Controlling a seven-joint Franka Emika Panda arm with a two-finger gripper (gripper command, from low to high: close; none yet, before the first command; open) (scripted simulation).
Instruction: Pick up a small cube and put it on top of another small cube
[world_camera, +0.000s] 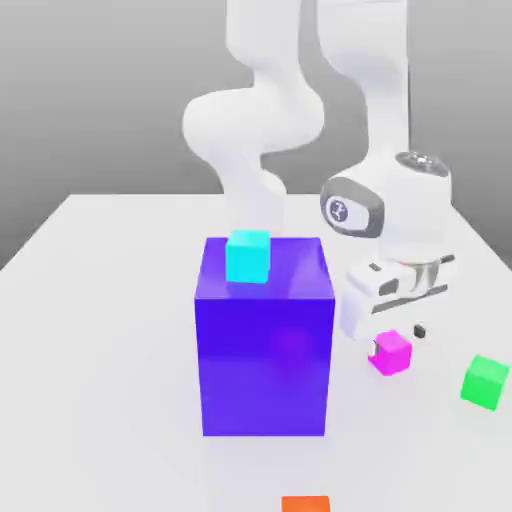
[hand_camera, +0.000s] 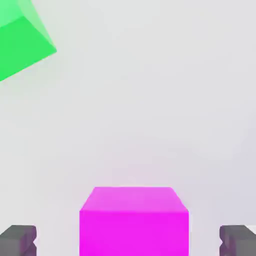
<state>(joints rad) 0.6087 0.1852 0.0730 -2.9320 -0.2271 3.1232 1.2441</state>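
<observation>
- One small plain magenta-pink cube (hand_camera: 134, 222) sits on the white tabletop (world_camera: 100, 330), apart from both fingertips (hand_camera: 18, 240).
- Released claw (world_camera: 397, 335) straddles it; a green cube (world_camera: 485, 382) lies near.

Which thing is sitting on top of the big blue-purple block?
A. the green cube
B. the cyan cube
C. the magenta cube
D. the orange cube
B: the cyan cube rests on the top face of the big blue-purple block, while the magenta cube and green cube lie on the table.
</observation>
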